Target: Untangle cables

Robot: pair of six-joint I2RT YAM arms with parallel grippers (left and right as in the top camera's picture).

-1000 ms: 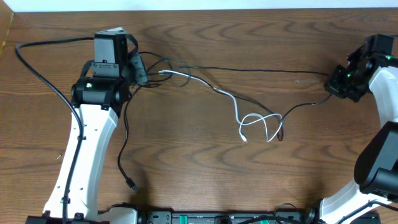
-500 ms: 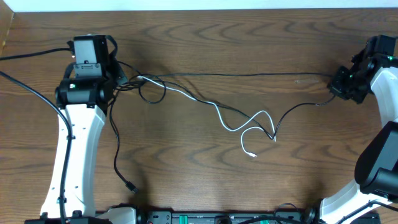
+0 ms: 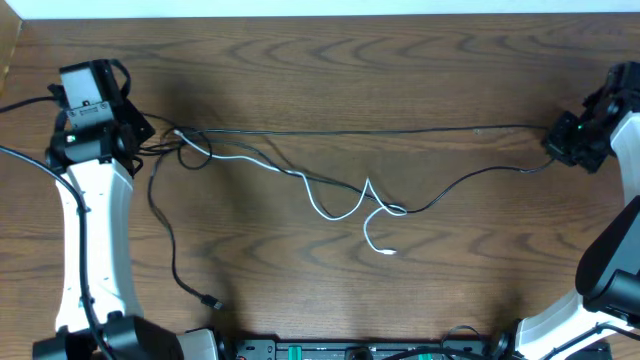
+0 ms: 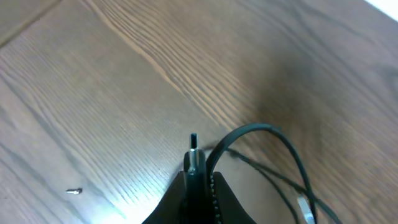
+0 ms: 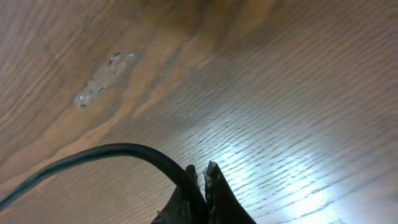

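The long black cable (image 3: 360, 130) runs taut across the table between my two grippers. A second black strand (image 3: 470, 180) sags back from the right and crosses the white cable (image 3: 325, 213) mid-table. The white cable lies in loose bends, one end near my left gripper (image 3: 150, 140) and the other end at the front. My left gripper (image 4: 200, 177) is shut on a plug end of the black cable (image 4: 273, 132); the plug tip pokes out past the fingertips. At the far right, my right gripper (image 3: 560, 142) (image 5: 200, 171) is shut on the black cable (image 5: 112, 151).
A loose black plug end (image 3: 211, 300) lies near the front left, on a strand trailing down from the left gripper. A small pale scuff (image 5: 102, 74) marks the wood near the right gripper. A tiny metal bit (image 4: 74, 191) lies by the left gripper.
My left arm has swung far to the left, pulling the black cable straight. The white cable's loops have opened out and slid left. The right gripper has shifted slightly right.
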